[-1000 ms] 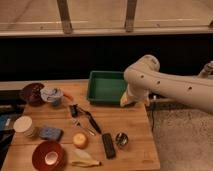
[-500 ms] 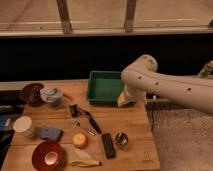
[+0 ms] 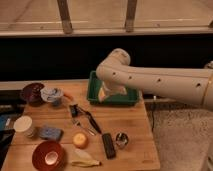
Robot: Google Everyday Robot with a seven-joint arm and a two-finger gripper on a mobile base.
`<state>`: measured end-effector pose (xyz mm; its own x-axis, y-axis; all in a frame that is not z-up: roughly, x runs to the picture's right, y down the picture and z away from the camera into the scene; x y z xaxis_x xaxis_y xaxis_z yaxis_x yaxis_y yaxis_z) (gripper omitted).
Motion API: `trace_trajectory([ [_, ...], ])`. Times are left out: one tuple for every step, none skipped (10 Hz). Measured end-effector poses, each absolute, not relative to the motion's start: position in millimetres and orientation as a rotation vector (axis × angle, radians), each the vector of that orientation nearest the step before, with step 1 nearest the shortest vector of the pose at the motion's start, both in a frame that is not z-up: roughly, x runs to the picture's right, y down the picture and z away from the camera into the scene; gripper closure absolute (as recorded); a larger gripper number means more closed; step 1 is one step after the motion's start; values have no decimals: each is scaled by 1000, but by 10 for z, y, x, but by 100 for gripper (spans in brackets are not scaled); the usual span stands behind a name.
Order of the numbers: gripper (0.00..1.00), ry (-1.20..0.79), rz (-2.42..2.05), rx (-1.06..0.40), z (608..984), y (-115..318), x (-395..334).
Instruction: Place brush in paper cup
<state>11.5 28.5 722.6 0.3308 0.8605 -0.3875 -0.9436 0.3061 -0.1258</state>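
Easing the gripper [image 3: 107, 93] leftward over the green tray [image 3: 127, 99], jaws apart and empty, closing on the brush [image 3: 89, 119] lying untouched just front-left of the tray, paper cup [image 3: 22, 125] far left of it, pickup pending.

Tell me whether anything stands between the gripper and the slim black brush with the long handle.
Nothing visible does. The gripper hangs above the green plastic tray; the slim black brush lies on the wooden table in front of it.
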Motion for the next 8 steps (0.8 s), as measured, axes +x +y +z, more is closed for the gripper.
trace_trajectory([
  [28,224,1142,-368,7239,247,-170],
  [28,183,1084,-377,7217,242,-417],
  [28,177,1080,-378,7219,240,-441],
  [28,188,1084,-374,7224,244,-383],
  [28,188,1084,-375,7223,245,-386],
  [28,185,1079,-375,7221,245,-414],
  [28,186,1079,-374,7221,241,-401],
  [28,178,1063,-387,7268,258,-421],
])
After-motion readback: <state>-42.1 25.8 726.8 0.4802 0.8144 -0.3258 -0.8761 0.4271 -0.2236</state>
